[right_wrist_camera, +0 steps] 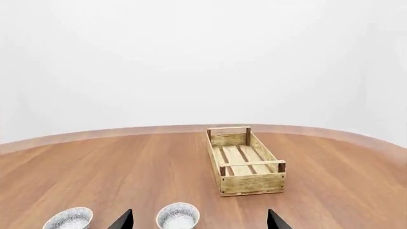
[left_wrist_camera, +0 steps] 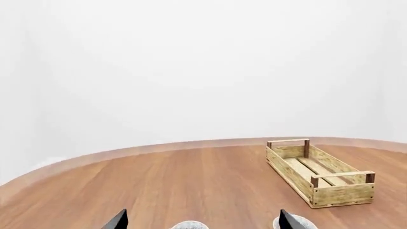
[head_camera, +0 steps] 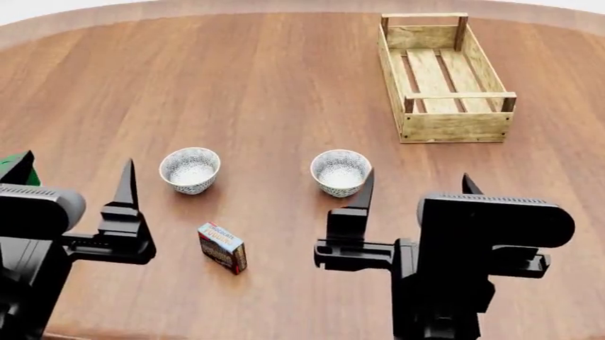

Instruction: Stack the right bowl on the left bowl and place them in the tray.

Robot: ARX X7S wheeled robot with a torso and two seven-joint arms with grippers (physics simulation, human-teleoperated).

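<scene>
Surface (head_camera: 236, 78): round brown wood, carrying everything listed. Tray (head_camera: 441, 126): light-wood slatted crate, lying empty, well ahead of the right gripper and slightly to its outer side. Right gripper (head_camera: 416, 185): hovering above the surface with dark fingers spread wide, holding nothing. Left gripper (left_wrist_camera: 202, 220): only finger tips are showing in its wrist view, standing far apart, so judged wide and empty. Right bowl (head_camera: 341, 171): speckled white, sitting upright just ahead of the right gripper's inner finger, off its centre line. Left bowl (head_camera: 190, 169): same pattern, sitting upright just ahead of the left gripper, toward its inner side, well apart from its twin. Small red-and-blue box (head_camera: 223, 247): lying between the two grippers, nearer than the bowls, no part of the task. Step in hand, as judged: reaching for the right bowl. Doing it well is calling for shifting the right gripper inward until the rim sits between the fingers, descending with one finger inside the wall, then closing gently to avoid tipping.
</scene>
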